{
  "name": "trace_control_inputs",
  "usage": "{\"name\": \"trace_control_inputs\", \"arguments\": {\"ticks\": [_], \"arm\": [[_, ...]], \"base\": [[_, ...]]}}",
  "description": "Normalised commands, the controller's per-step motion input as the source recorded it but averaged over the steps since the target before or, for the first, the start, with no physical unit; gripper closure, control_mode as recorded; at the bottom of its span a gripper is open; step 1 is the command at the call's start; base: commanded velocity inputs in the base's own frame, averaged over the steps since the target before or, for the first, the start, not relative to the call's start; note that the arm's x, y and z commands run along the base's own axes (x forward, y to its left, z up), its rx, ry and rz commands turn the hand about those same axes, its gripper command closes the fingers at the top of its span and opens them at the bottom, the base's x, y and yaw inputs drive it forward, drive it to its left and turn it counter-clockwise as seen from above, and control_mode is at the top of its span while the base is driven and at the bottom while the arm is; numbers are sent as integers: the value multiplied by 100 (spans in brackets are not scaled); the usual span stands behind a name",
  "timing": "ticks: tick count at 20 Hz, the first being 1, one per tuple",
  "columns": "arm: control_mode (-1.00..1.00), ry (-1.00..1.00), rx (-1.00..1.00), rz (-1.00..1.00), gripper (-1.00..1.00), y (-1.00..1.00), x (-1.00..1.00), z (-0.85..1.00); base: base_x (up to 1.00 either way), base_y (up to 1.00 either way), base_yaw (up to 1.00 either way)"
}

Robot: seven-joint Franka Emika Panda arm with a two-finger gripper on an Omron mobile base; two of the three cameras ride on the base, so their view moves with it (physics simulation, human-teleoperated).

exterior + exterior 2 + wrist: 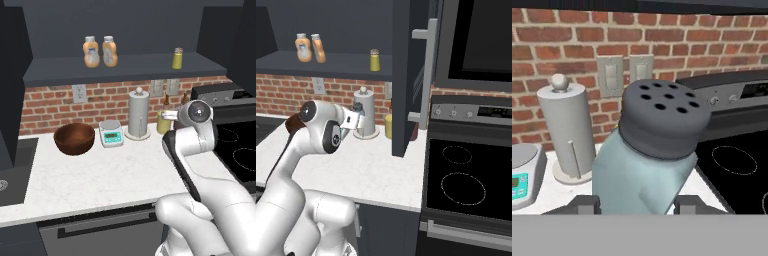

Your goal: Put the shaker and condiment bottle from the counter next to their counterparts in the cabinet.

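My gripper [639, 202] is shut on the shaker [647, 160], a squat teal-grey translucent jar with a dark perforated cap, held tilted above the counter [100, 175]. In the right base view the gripper [357, 115] hangs in front of the paper towel holder, with the shaker's dark cap [358, 106] just showing. On the cabinet shelf [135, 67] two orange-tan bottles with pale caps [91, 51] [109, 51] stand side by side; I cannot tell which is the condiment bottle and which its counterpart. The slim yellow-green shaker [177, 58] stands alone further right.
A paper towel holder [138, 114], a teal scale [111, 133], a brown bowl [74, 138] and a yellow canister [163, 122] line the back of the counter. An open cabinet door [406, 75] hangs right of the shelf. The stove [466, 175] lies to the right, a sink [10, 170] to the left.
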Motion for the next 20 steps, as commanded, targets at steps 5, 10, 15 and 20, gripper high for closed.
{"name": "trace_control_inputs", "arguments": {"ticks": [5,10,15,20], "arm": [[-100,-20,0,1,100,0,0,88],[-100,-5,0,0,100,5,7,65],[-100,0,-9,0,100,7,8,58],[-100,3,-15,2,100,11,3,55]], "base": [[0,0,0],[0,0,0],[0,0,0],[0,0,0]]}}
